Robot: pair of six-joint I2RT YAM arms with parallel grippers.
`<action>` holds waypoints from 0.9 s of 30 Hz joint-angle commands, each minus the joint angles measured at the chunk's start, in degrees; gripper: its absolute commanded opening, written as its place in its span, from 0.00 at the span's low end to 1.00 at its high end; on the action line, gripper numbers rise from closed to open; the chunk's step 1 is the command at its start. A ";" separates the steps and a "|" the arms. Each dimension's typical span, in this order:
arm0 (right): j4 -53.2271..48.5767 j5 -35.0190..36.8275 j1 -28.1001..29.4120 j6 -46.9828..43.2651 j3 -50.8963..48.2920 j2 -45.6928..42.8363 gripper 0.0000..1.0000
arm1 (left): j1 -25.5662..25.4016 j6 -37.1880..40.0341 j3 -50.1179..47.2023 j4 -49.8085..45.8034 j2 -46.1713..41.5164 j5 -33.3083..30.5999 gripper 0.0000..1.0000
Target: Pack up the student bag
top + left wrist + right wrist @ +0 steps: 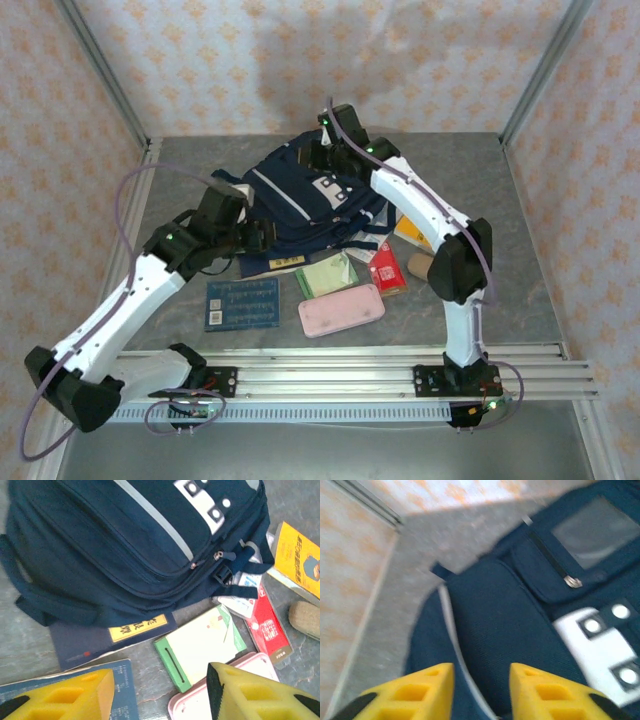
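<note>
The student bag (300,200) is a navy backpack with grey stripes and white patches, lying flat in the middle of the table. My right gripper (316,152) hovers over the bag's far end. In the right wrist view its yellow fingers stand apart over the blue fabric (520,630), and the right gripper (481,690) is open and holds nothing. My left gripper (266,240) is at the bag's near left corner. It is open (160,692) above the table, with the bag (125,545) just beyond it.
Loose items lie in front of the bag: a navy booklet with a yellow label (115,632), a blue book (242,303), a green and white notebook (205,645), a pink case (341,310), a red pack (270,630), a yellow book (300,555) and a brown block (306,619).
</note>
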 commanded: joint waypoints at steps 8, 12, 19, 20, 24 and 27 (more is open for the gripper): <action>-13.05 -16.00 -6.18 -7.52 6.86 15.54 0.56 | 3.82 -2.66 -5.56 -5.65 -5.97 -2.52 0.51; -13.20 -21.56 -6.89 -8.25 6.93 18.36 0.56 | 4.18 -2.61 -8.23 -5.10 -8.45 -1.02 0.51; -10.12 -31.66 -6.71 -5.08 4.52 20.52 0.56 | 4.95 -4.22 -14.11 -1.90 -7.79 -1.91 0.49; -10.13 -32.86 -6.60 -4.94 4.68 20.66 0.56 | 5.19 -4.83 -14.50 -0.89 -6.88 -2.78 0.48; -8.17 -35.65 -5.86 -4.79 3.86 19.57 0.53 | 7.55 -7.46 -12.74 4.47 1.18 -4.18 0.41; -9.04 -34.06 -5.75 -5.07 4.06 19.79 0.50 | 9.37 -9.13 -9.30 8.09 10.14 -4.35 0.31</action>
